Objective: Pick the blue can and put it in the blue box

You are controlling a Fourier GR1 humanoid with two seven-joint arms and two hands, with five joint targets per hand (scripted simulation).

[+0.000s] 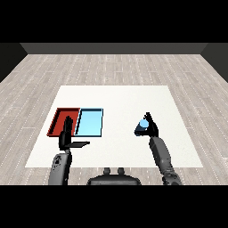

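Looking down and forward from the head view, a white table point(116, 95) is seen on a grey plank floor point(111, 67), with both forearms coming in from the lower corners.

On the right side, the right hand point(150, 129) is raised over the bare table, and its fingers are curled round the blue can point(143, 124). Only part of the can is seen between the black fingers, as a pale blue round patch; whether it is upright or tilted cannot be told. The can is held well apart from both trays, to their right, with a stretch of white table between.

On the left part of the table, the red tray point(58, 116) and the light blue tray point(90, 123) are laid side by side, touching along one edge, the red one to the left. Nothing is seen inside the light blue tray.

The left hand point(67, 133) is placed at the near edge of the red tray, partly in front of it. Its fingers are held straight and point away across the tray, while the thumb is stretched out sideways toward the right, below the light blue tray's near edge. No object is held by it.
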